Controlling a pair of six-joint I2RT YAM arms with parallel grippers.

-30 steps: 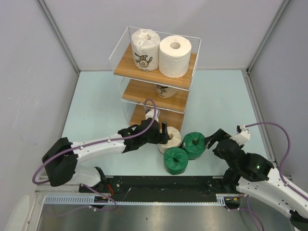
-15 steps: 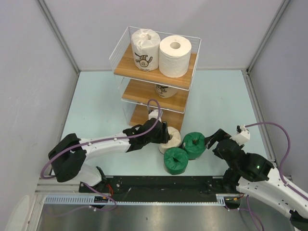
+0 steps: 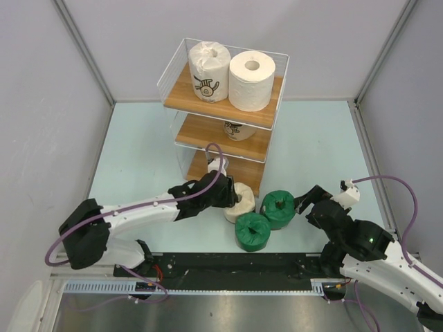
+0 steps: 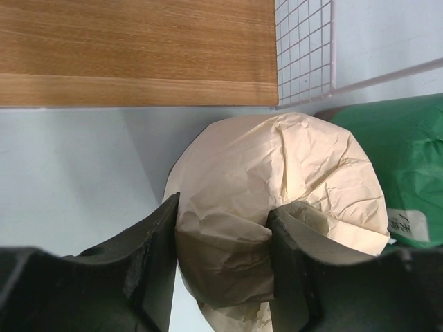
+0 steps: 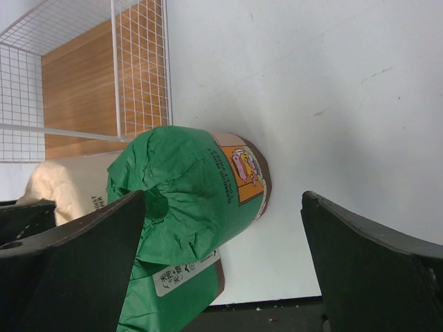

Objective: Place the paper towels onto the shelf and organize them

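While the left claw (image 4: 221, 220) is clenched on a beige roll (image 4: 297, 166) that sits on the table (image 4: 62, 173) just before the shelf (image 3: 181, 95), the step in hand looks like loading the lowest board. The next move calls for lifting the roll and sliding it in under the wire frame. The right claw (image 5: 223, 195) is spread wide, facing a green roll (image 5: 181, 181) without gripping it. On the shelf, the top board holds a logo roll (image 3: 209, 69) and a plain white roll (image 3: 252, 79), and the middle board holds another roll (image 3: 239, 130). A second green roll (image 3: 252, 230) lies on the table.

Green rolls (image 3: 278, 209) (just beside the beige roll (image 3: 243, 198)) crowd the shelf (image 3: 181, 97) front.
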